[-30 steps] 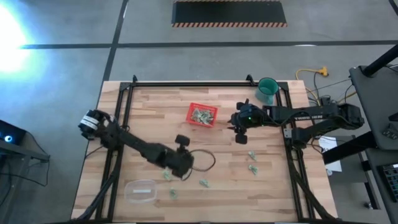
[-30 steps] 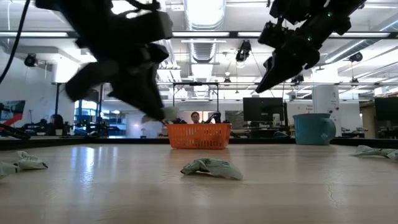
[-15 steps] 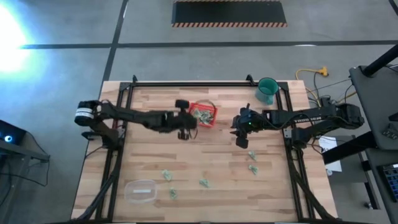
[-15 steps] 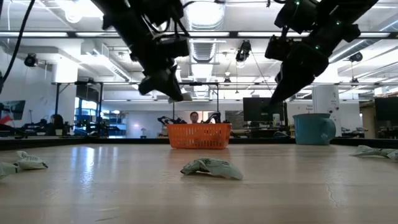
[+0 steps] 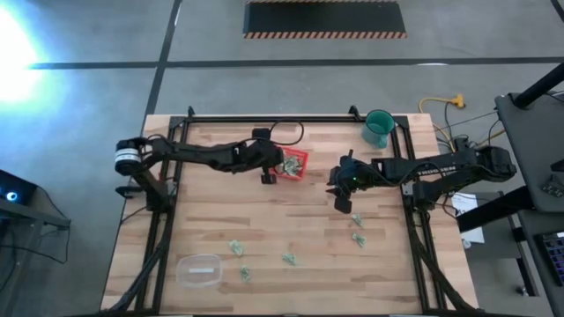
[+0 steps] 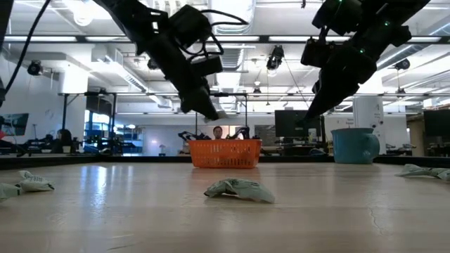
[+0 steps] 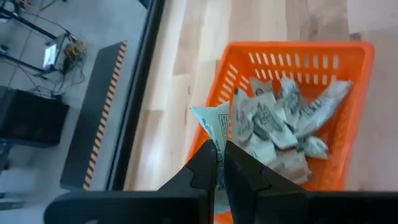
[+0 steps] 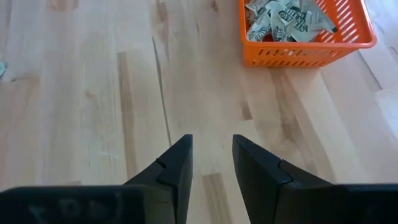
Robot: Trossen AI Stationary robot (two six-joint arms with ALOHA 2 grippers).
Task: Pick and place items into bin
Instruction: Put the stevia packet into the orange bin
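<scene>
No readable brand anywhere; the wrappers piled in the red tray (image 7: 348, 74) have dark print on them, but it's too crumpled and small to make out. The tray sits on the worktop (image 5: 300, 238) toward its far edge, with a teal cup (image 5: 378, 129) off to one side of it near the far corner. The left hand (image 5: 267, 177) hangs at the tray's far-left edge, fingers pinched tight on one pale wrapper (image 7: 211, 127) that sticks up between them just outside the tray's wall. The right hand (image 5: 342, 203) is on the cup side of the tray, apart from it, fingers partly open with nothing between them, bare wood below. Loose wrappers are still out on the worktop: two (image 5: 357, 229) just beyond the right hand, away from the tray, and three more (image 5: 263, 260) well away toward the near edge, beside a clear container (image 5: 200, 268). The stretch of wood between the tray and those strays is open.
</scene>
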